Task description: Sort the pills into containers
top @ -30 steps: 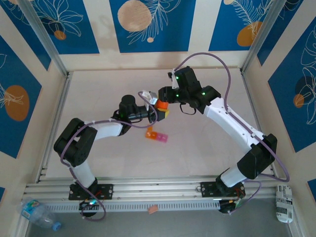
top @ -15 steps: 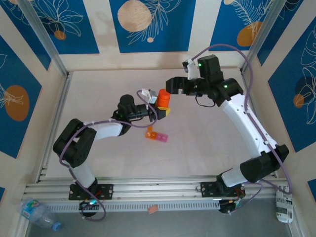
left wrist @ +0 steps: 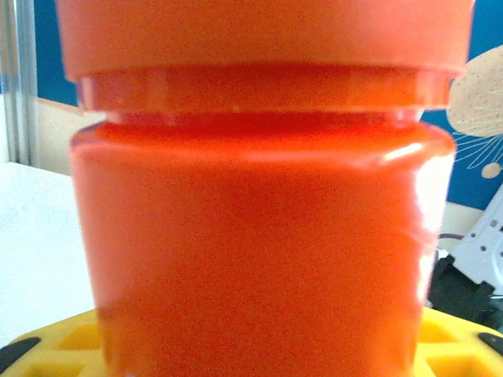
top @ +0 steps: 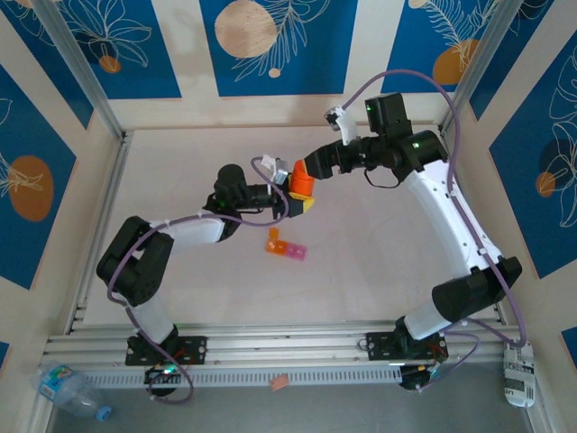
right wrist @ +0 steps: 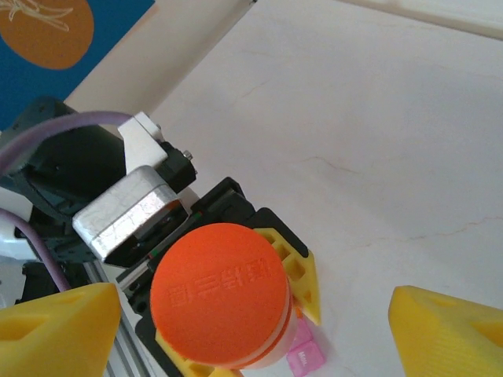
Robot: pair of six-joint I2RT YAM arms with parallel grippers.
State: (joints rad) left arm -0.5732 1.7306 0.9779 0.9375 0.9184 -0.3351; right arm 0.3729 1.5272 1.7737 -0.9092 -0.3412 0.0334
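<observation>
Just left of centre the left gripper is clamped on the orange bottle. Below it lie the containers, probably light, stiff and skiddy, best pinched across the narrow sides. The right gripper, at the bottle's upper right, gapes wide

The right gripper spreads its yellow fingertips wide above the capped orange bottle, which the left gripper clamps. A pink container lies on the table, well below the bottle.

Glossy plastic bottle (embossed cap), matt table
</observation>
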